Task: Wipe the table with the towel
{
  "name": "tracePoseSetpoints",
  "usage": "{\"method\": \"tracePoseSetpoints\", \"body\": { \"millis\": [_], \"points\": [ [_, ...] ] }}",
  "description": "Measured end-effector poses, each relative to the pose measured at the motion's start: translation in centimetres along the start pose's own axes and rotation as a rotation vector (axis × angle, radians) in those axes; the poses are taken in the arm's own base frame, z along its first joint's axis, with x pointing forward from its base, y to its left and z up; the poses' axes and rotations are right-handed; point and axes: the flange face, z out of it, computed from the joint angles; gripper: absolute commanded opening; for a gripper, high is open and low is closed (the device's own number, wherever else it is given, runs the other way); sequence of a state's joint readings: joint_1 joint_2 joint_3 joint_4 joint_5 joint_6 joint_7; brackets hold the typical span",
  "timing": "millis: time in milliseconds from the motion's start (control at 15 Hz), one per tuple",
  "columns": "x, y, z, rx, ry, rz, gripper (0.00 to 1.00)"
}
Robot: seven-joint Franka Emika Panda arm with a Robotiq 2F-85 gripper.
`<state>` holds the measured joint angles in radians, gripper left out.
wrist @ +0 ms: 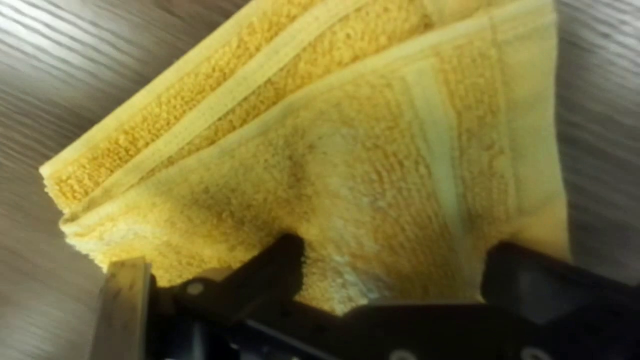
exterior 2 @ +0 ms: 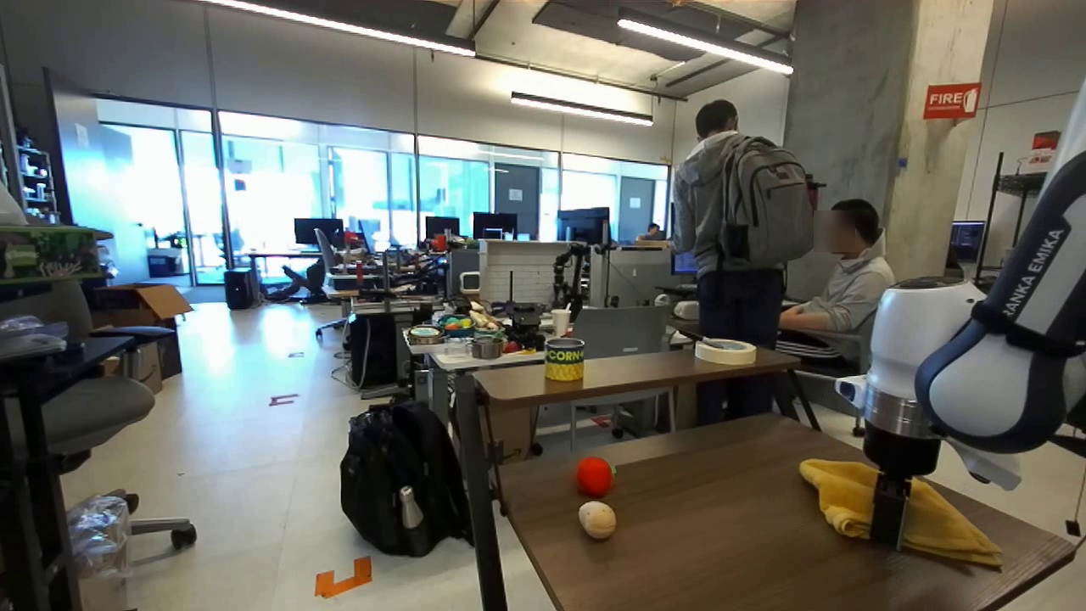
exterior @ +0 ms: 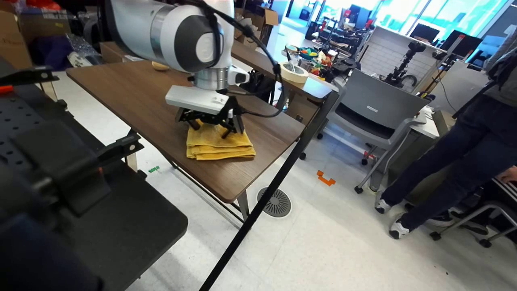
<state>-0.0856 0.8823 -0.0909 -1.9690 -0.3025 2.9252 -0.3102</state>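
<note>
The towel is a yellow folded cloth lying on the table, seen in both exterior views (exterior: 220,150) (exterior 2: 946,528) and filling much of the wrist view (wrist: 350,150). The table (exterior: 129,93) has a dark brown wood-grain top; it also shows in an exterior view (exterior 2: 730,518). My gripper (exterior: 211,129) points down over the towel with its fingers spread apart. In an exterior view the gripper (exterior 2: 889,518) reaches down to the cloth. In the wrist view the two dark fingertips of the gripper (wrist: 395,250) stand wide apart, with cloth lying between and below them.
A red ball (exterior 2: 595,477) and a beige ball (exterior 2: 597,519) lie on the table. A raised shelf (exterior 2: 645,373) beside it holds a corn can (exterior 2: 565,361) and a tape roll (exterior 2: 725,351). A black cart top (exterior: 137,226) stands near the table. A person (exterior 2: 738,297) stands behind.
</note>
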Motion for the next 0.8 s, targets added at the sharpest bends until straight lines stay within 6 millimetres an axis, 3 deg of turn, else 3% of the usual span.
{"method": "tracePoseSetpoints", "body": {
  "millis": [200,400,533,800],
  "points": [
    [-1.1,5.5,1.0,0.037,-0.048,0.154,1.0],
    [-0.3,7.3,1.4,0.13,-0.095,0.236,1.0],
    [1.4,6.5,1.2,0.174,-0.088,0.234,1.0],
    [7.3,1.5,0.2,0.234,-0.018,0.187,1.0]
  ]
}}
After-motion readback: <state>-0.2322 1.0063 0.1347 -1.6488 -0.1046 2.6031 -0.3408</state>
